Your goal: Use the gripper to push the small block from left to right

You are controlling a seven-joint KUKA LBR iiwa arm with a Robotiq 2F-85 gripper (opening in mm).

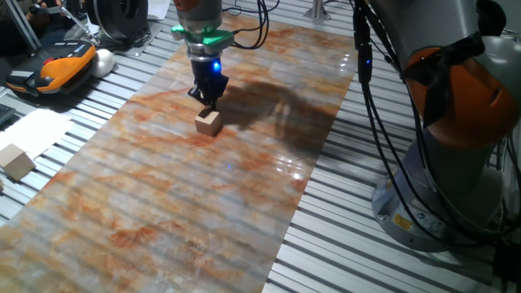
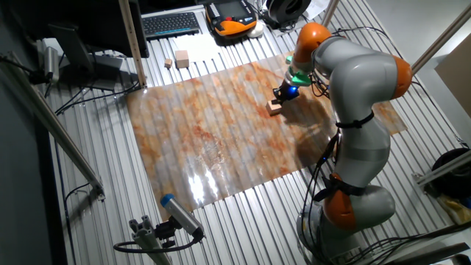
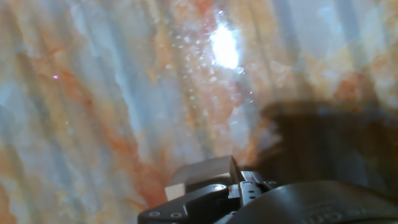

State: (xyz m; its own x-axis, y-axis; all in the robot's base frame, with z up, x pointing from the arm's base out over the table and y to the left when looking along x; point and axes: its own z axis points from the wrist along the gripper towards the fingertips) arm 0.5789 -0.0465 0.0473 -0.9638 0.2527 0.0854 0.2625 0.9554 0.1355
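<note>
The small block is a tan wooden cube standing on the marbled orange-grey mat, towards its far end. My gripper, black with a blue light and a green ring above, hangs straight down just behind the block, fingertips at its far top edge, touching or nearly so. The fingers look pressed together with nothing between them. The other fixed view shows the gripper right beside the block. In the hand view the block sits directly in front of my fingers, at the bottom of the frame.
A larger, paler wooden block lies off the mat on the slatted table, also in the other fixed view beside a tiny block. An orange-black device and a keyboard lie beyond. The robot base stands at the mat's side.
</note>
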